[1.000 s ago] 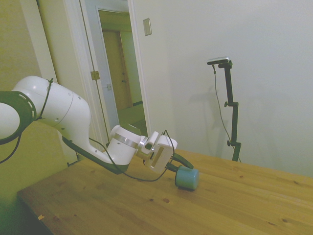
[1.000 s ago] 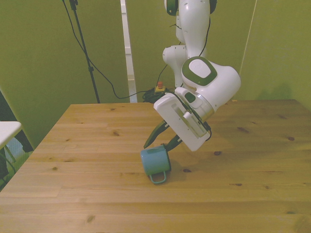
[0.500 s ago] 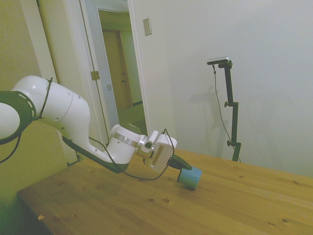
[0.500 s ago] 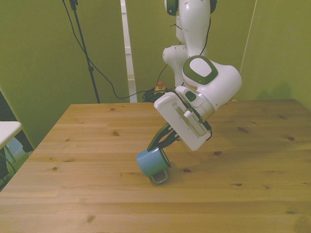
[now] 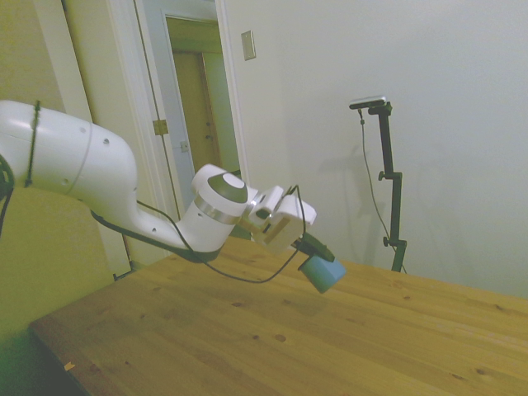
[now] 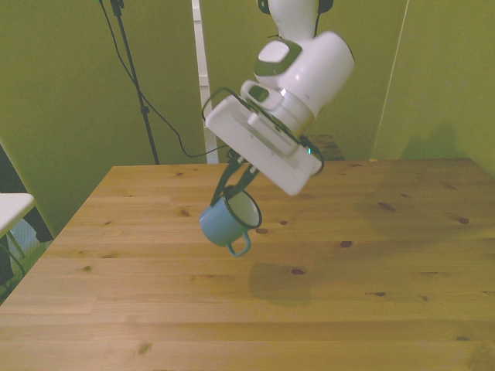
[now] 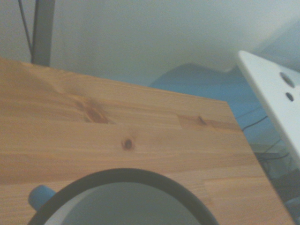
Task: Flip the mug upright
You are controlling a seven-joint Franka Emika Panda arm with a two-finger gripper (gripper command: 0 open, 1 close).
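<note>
Wooden table (image 6: 402,255) below; end effector (image 6: 236,182) clamps tilted mug (image 6: 227,220) aloft

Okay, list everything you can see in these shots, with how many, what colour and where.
Mug: one, light blue with a dark rim and white inside, held tilted in the air above the table, its handle pointing down; the wrist view shows its rim from close by.
Table: one, light wood with dark knots, filling the lower part of each view; nothing rests on the part that shows.
Doorway: one, white-framed, open, behind the arm in the side view.
Wall plate: one, pale, on the wall beside the doorway.
Arm: one, white, reaching in from the side view's left.
Gripper: one, dark fingers, shut on the mug's rim.
</note>
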